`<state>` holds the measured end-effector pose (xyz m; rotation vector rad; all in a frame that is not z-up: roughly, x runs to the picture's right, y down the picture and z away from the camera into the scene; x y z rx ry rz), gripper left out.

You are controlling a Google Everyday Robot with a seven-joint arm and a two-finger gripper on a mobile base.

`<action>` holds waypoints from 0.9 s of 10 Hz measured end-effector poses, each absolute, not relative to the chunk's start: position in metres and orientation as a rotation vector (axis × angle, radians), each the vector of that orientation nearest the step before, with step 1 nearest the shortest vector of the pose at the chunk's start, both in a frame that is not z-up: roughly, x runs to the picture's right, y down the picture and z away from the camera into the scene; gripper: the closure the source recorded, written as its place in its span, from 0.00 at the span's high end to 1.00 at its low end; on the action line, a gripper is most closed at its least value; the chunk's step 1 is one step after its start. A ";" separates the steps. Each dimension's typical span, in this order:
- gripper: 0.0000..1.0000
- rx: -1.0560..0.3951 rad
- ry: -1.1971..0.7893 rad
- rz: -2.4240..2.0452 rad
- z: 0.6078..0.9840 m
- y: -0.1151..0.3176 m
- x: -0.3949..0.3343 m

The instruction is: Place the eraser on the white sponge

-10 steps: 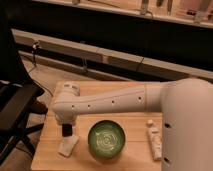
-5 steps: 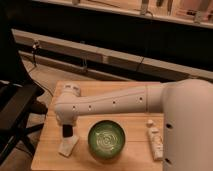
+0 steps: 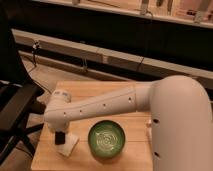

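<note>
Lower than half a second ago, the big white robot arm [image 3: 115, 102] has dipped its wrist toward the table, bringing the gripper closer to the white sponge. The arm reaches from a bulky body at 3 o'clock across to the table's 9 o'clock side.

A wooden table [image 3: 85, 89] fills the lower middle of the view. A black office chair [image 3: 15, 107] stands off its 9 o'clock edge. A green bowl [image 3: 106, 140] sits near the table's 6 o'clock edge.

The white sponge [image 3: 69, 145], a thin pale pad, lies flat at the bowl's 9 o'clock, close to it but not touching.

The gripper [image 3: 60, 134] points straight down from the wrist, over the sponge's 11 o'clock corner. Whether it is open or closed cannot be told.

A small dark block at its tip looks like the eraser [image 3: 60, 139], though it blends with the dark gripper. It is still well above the sponge, not touching it.

The key relation: the sponge's centre lies toward 4 o'clock from the gripper, so the eraser probably sits off-centre near one corner. A release here could leave it close to the sponge's edge.
</note>
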<state>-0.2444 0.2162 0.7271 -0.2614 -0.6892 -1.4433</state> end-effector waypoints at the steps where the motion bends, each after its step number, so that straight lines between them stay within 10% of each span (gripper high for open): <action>1: 0.00 -0.270 -0.690 -1.430 0.726 0.222 -0.249; 6: 0.03 -0.306 -0.719 -1.343 0.731 0.253 -0.242; 9: 0.36 -0.317 -0.736 -1.291 0.736 0.266 -0.230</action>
